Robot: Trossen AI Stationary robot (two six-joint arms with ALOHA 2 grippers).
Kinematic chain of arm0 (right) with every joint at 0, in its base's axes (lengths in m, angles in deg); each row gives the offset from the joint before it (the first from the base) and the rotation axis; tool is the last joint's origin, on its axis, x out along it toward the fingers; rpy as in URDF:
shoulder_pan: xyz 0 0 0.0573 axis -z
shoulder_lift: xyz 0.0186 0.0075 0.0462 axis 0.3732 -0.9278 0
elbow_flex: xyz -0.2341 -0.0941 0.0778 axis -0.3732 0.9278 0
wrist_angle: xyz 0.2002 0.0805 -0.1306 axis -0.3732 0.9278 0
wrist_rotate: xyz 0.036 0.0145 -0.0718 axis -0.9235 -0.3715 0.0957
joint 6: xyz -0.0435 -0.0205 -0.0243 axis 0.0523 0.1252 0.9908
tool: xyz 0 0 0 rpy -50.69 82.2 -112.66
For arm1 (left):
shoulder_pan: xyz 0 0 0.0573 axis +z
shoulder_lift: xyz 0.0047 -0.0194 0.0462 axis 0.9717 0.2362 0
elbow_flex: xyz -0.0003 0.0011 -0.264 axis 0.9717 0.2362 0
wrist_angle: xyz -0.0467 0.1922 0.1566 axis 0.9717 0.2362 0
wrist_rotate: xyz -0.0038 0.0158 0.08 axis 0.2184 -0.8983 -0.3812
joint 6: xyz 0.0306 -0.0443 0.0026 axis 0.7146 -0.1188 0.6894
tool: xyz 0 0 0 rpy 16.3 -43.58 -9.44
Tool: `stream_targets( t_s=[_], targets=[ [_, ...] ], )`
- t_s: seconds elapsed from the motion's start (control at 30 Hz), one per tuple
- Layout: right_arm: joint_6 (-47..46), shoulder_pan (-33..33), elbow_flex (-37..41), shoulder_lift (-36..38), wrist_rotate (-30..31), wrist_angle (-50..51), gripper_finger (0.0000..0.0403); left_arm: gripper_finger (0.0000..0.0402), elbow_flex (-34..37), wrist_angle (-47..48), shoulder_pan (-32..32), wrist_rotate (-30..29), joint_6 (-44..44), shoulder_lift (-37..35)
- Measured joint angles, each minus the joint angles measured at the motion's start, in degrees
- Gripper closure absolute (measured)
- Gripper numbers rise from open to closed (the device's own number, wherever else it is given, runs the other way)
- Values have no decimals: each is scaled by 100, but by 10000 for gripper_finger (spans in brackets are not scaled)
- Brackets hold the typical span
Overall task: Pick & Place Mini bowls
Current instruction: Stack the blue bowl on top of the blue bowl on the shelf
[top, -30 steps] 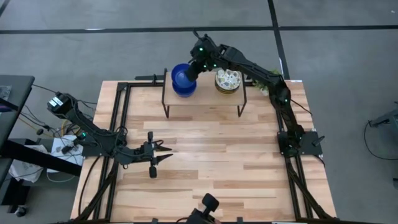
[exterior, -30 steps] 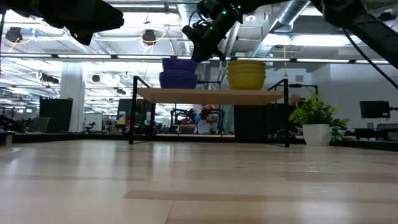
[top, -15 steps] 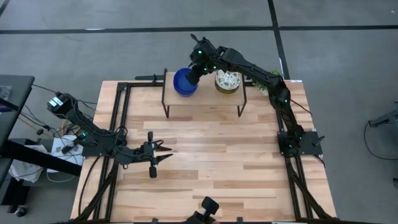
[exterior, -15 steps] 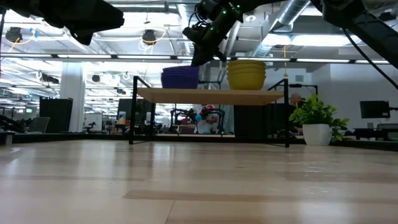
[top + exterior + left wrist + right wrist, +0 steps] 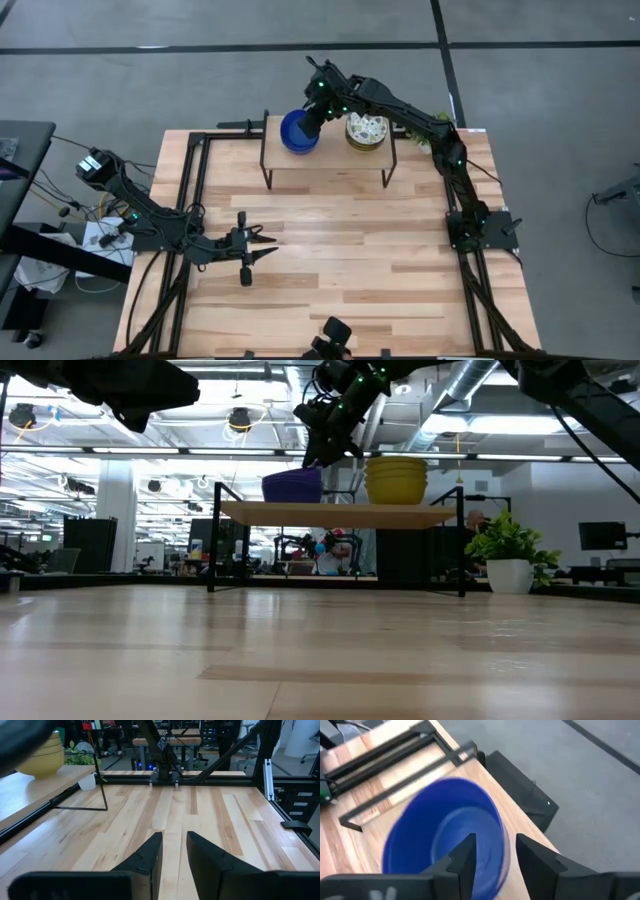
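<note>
A stack of cobalt blue mini bowls [image 5: 297,131] [image 5: 292,485] stands on the left part of a raised wooden shelf [image 5: 330,162] at the table's far side. A stack of patterned white mini bowls [image 5: 366,131] [image 5: 396,480] stands on the shelf to its right. My right gripper [image 5: 311,119] [image 5: 495,860] is open over the right side of the top blue bowl [image 5: 445,835]. One finger stands inside its rim and one outside, with gaps on both sides. My left gripper [image 5: 268,247] [image 5: 174,851] is open and empty, well above the table's left middle.
The shelf stands on thin black metal legs [image 5: 267,168] with free room beneath it. A small potted green plant [image 5: 510,555] sits at the far right corner. A black frame [image 5: 195,170] runs along the table's edges. Bare wood [image 5: 350,250] fills the middle.
My right gripper has gone down with a blue bowl. The bowl hung above the blue stack and now sits nested in it on the shelf.
</note>
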Motion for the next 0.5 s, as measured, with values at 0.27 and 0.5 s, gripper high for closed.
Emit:
stream_targets(
  t_s=[0.27, 0.5],
  targets=[
    [426, -50, -137, 11, 722, -506, 313, 314, 0, 0, -1, 1, -2, 0],
    [1121, -118, -74, -60, 909, -679, 391, 314, 0, 0, 0, 2, -2, 0]
  ],
)
